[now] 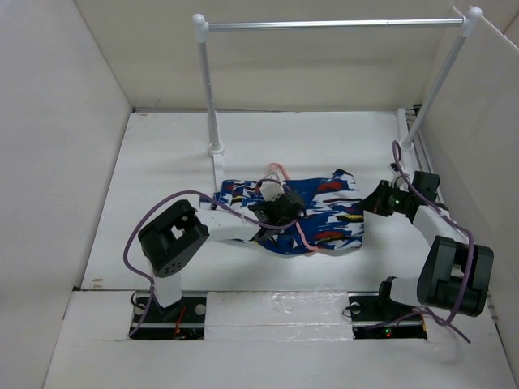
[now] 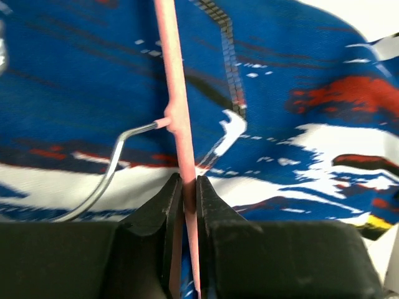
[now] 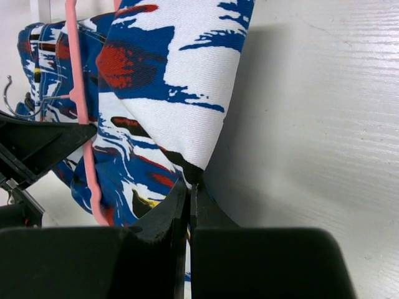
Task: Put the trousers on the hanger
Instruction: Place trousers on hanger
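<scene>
We have our left gripper [image 2: 187, 184] pinched tight on the hanger [image 2: 176, 93]; its pink bar runs straight ahead from the fingertips, crosswise over the trousers [image 2: 299, 81]; the metal hook [image 2: 109, 174] curls off to the left of the fingers; our right gripper [image 3: 189, 190] nips a folded corner of the cloth at its tips, fingers pressed almost together. We judge the task about midway: the trousers lie spread out on the table [image 3: 324, 124], reaching beyond the left gripper; we cannot tell whether any fabric is draped over the bar; that step is left.
</scene>
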You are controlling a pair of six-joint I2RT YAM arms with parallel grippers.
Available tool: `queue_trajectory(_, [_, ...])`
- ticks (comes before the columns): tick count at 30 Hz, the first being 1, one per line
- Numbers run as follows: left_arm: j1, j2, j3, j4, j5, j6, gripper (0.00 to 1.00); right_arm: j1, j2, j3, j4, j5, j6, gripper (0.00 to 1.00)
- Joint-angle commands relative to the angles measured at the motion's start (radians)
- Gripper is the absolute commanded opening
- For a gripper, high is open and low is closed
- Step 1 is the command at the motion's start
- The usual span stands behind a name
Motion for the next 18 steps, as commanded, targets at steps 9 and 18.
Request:
queue_trajectory(9, [-0.017, -0.038, 0.035, -0.102, -0.071, 0.249, 0.00, -0.022, 0.142, 0.132, 0.076, 0.024, 0.054, 0.00])
queue_trajectory(18, [-0.042, -0.004, 0.053, -0.188, -0.065, 0.389, 0.00, -0.060, 0.226, 0.268, 0.079, 0.017, 0.079, 0.00])
